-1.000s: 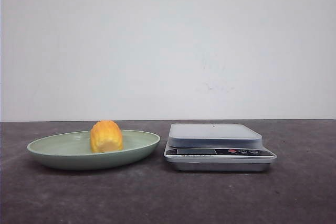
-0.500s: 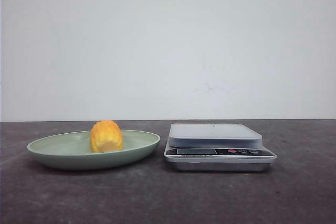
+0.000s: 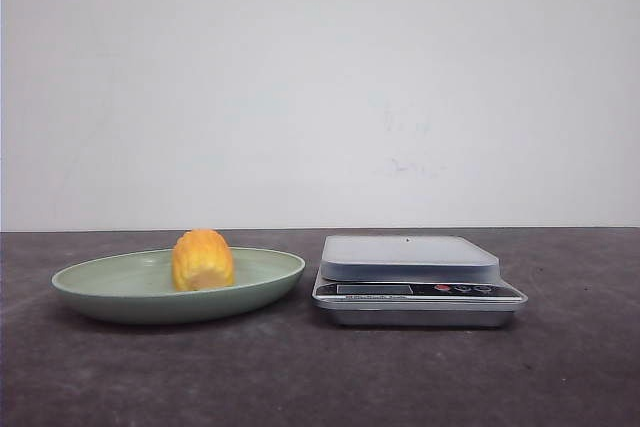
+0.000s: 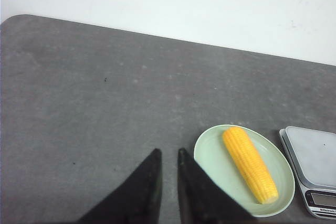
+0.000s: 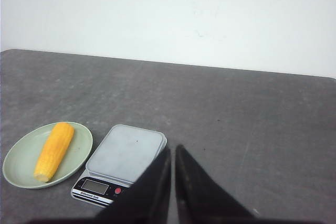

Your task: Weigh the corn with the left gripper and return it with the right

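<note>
Matt, faintly mottled dark grey desk [image 3: 300,377], smooth pale green plate [image 3: 120,297] with soft sheen, bumpy-kernelled yellow-orange corn cob [image 3: 202,259], shiny silver metal-look scale [image 3: 415,312] with smooth grey platform

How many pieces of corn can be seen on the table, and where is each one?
1. The single corn lies on the green plate, to the left of the kitchen scale. Both wrist views show the same cob; none appears hidden.
</note>
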